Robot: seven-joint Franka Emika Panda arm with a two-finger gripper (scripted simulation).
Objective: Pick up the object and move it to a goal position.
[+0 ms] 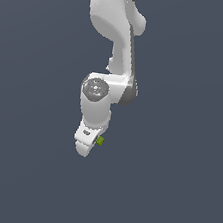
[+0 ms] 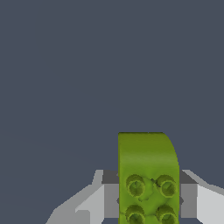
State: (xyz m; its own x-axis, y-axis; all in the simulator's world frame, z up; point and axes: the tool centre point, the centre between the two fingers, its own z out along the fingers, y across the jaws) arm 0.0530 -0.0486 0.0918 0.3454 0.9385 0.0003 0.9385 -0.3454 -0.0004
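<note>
The gripper (image 1: 89, 148) is shown closed on the object (image 1: 99, 140), a lime-green studded block (image 2: 148, 175) pinched between the fingers (image 2: 199, 203) and carried clear of the grey surface (image 1: 172, 193); no goal marker is visible in either view; for the transfer, the pinch is best kept firm and motion smooth, so that the small block is not twisted loose.

Wrist view's edge cuts off green block (image 2: 148, 175) & gripper (image 2: 148, 199); exterior view: block (image 1: 100, 140) mostly hidden behind gripper (image 1: 85, 147).
</note>
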